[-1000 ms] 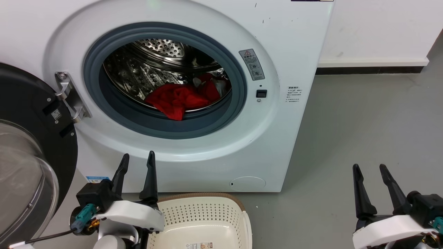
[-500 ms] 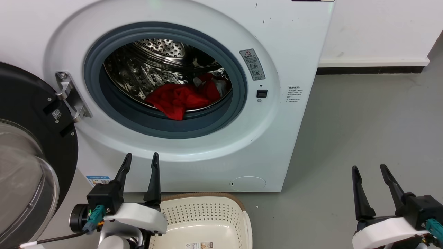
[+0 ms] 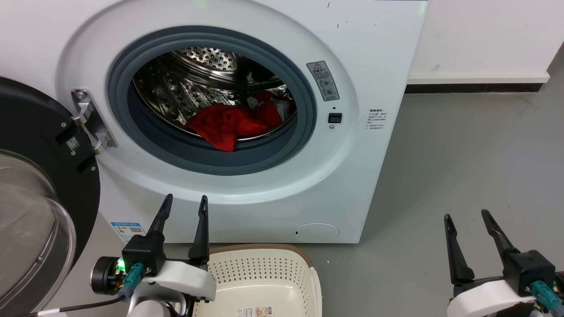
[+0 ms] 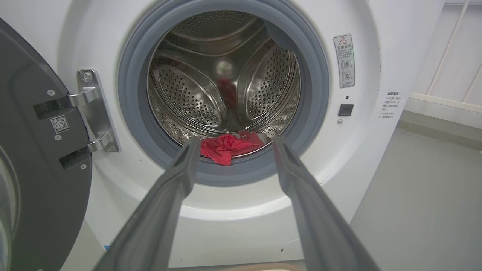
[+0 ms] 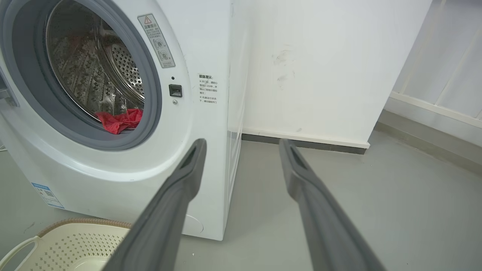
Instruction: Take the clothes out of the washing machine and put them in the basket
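From head, looking down at the washing machine (image 3: 365, 66), porthole (image 3: 211, 99) at 11 o'clock. From left wrist, square-on and nearer. From right wrist, oblique, porthole at 10 o'clock. Shared: porthole.

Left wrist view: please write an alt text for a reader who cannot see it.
The left gripper, open, points at red clothes lying at the front of the steel drum of a white washing machine. Its black-framed door stands open at the left.

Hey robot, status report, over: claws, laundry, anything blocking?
Left gripper open, empty, facing the porthole. Right gripper open, empty, aside. Clothes in washing machine drum; basket below. Door open, nothing blocking.
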Available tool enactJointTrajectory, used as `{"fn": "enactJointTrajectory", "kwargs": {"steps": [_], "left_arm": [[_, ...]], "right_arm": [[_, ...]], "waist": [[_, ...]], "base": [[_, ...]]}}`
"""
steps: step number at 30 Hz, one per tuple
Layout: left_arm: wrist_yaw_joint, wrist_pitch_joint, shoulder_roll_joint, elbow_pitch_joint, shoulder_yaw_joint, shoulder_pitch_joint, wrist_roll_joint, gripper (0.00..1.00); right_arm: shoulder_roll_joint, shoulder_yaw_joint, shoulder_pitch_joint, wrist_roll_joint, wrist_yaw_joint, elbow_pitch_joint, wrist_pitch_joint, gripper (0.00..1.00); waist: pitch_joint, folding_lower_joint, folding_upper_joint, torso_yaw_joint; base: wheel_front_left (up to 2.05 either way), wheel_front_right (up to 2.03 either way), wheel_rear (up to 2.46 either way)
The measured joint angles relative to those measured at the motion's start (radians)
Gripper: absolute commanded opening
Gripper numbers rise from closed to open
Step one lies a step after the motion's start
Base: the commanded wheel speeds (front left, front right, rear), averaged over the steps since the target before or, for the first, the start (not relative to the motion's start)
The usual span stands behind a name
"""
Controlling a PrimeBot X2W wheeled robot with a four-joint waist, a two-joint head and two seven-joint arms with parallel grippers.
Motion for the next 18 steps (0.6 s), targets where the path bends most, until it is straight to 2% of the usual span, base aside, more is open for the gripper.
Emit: {"fn": "enactJointTrajectory", "kwargs": {"steps": [18], "left_arm": [[0.007,-0.002,0.000,0.012,0.003,0.000,-0.011,1.00]], "right_arm": [[0.000,-0.003,0.000,0.007,0.000,0.001,0.003,1.00]], "waist": [[0.006,0.0000,0.0000,0.001]], "base": [[0.00,0.00,0.00]]}}
